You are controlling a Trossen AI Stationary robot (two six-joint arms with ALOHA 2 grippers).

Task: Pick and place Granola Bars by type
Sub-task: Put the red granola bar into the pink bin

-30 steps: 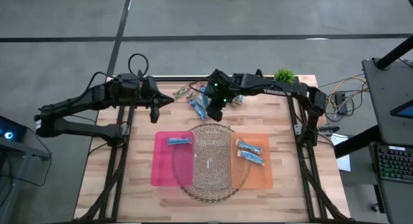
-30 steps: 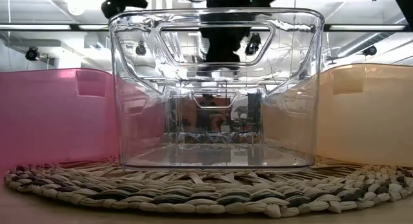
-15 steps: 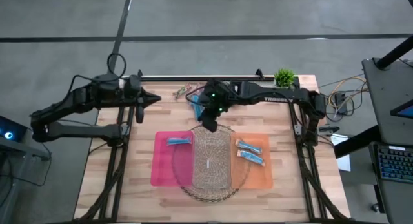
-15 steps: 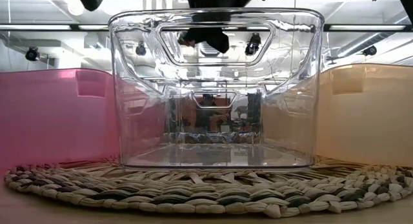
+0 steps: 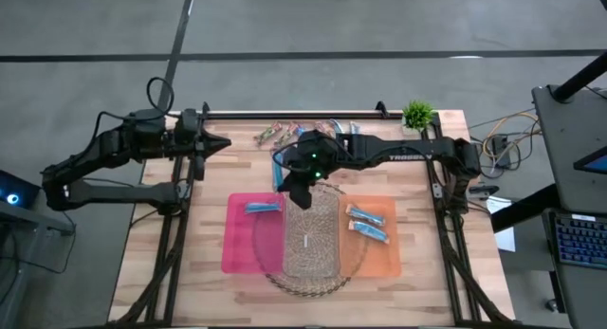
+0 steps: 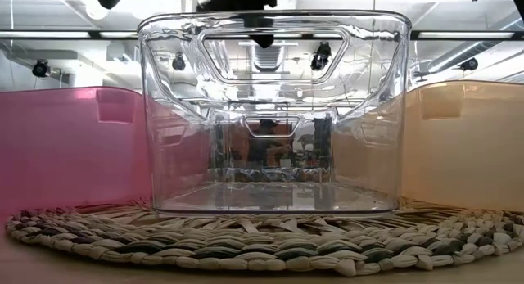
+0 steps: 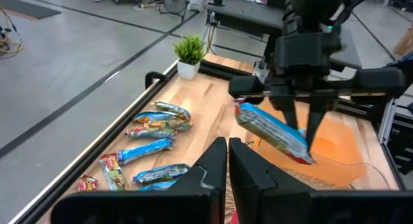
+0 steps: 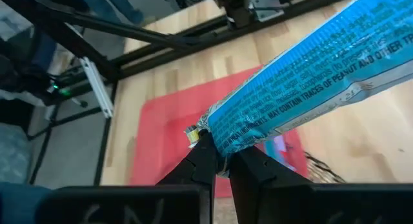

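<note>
High view: the right gripper (image 5: 296,189) hangs over the clear bin's (image 5: 312,236) far end, clamped on a blue bar (image 5: 281,168). The left gripper (image 5: 222,145), fingers pressed together and empty, waits near the tabletop's (image 5: 204,215) far left corner. One blue bar lies in the pink bin (image 5: 239,236), two in the orange bin (image 5: 381,257).

Left wrist view: loose bars (image 7: 147,148) lie along the far edge.

Right wrist view: the fingers (image 8: 197,161) pinch the wrapper's end.

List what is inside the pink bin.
In the high view, the pink bin holds one blue bar near its far end. Its inner edge beside the clear bin is in view, and nothing else is there.
</note>
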